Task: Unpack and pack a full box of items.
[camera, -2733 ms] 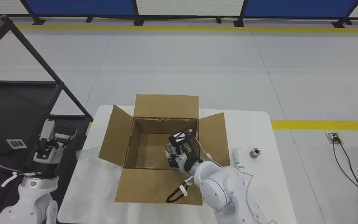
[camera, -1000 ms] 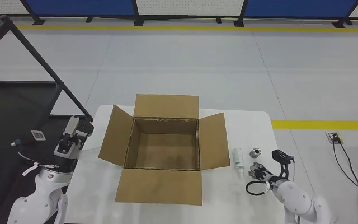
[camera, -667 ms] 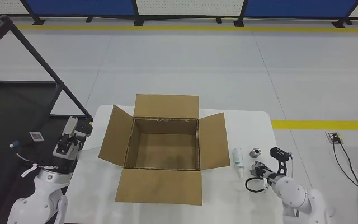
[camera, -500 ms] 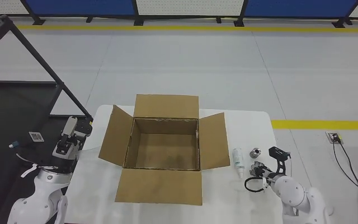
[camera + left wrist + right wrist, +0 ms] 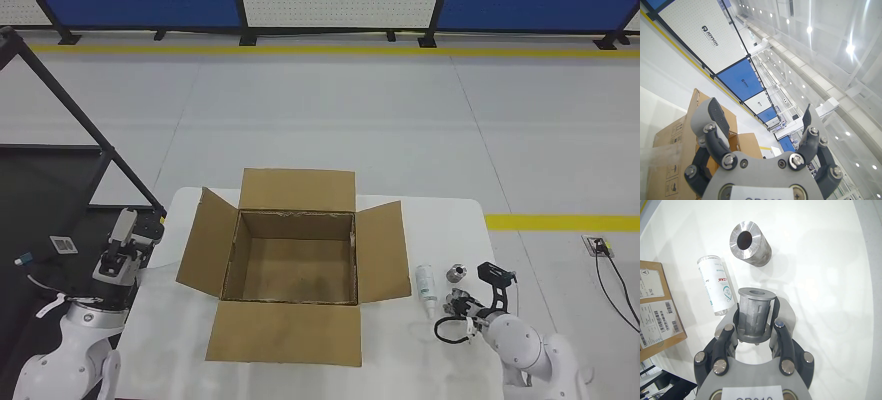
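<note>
box [image 5: 290, 270] looks empty; bottle [image 5: 425, 283] and cylinder [image 5: 456, 272] out at right; right gripper [image 5: 755, 311] clamps a sleeve [image 5: 753, 306], left gripper [image 5: 762, 109] spread; repacking remains.

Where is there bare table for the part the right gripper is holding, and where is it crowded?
Bare: the table's far right corner, beyond the metal cylinder and beside the box's right flap; also the box floor. Crowded: around the right gripper, where its flanged part, bottle and cylinder cluster.
</note>
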Action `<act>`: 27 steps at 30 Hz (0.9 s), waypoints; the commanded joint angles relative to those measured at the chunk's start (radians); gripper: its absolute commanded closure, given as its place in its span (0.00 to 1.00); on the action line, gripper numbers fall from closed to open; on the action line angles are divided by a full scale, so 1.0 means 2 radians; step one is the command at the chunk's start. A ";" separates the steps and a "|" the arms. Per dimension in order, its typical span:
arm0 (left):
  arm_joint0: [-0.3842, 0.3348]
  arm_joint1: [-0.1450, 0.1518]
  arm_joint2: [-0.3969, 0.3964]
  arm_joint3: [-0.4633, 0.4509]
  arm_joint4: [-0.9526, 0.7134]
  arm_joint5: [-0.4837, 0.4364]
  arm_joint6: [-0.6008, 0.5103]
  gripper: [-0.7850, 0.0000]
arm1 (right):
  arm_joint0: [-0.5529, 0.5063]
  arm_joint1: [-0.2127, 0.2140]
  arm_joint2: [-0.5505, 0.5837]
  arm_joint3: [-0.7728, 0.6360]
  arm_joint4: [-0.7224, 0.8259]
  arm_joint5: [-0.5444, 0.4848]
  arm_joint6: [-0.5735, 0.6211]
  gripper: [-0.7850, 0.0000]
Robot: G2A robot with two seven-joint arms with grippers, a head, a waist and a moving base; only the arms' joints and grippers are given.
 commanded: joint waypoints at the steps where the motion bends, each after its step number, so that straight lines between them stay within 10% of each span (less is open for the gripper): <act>1: 0.000 0.000 -0.001 0.000 0.000 0.000 -0.001 0.00 | -0.001 0.001 -0.002 -0.001 0.002 0.001 0.000 0.58; 10: 0.003 0.000 -0.002 -0.002 -0.002 -0.003 -0.003 0.00 | -0.004 0.006 -0.012 -0.004 0.007 0.008 -0.005 0.33; 27: 0.009 0.000 -0.003 -0.006 -0.002 -0.006 -0.002 0.00 | -0.036 0.014 -0.013 -0.058 0.041 0.012 -0.041 0.27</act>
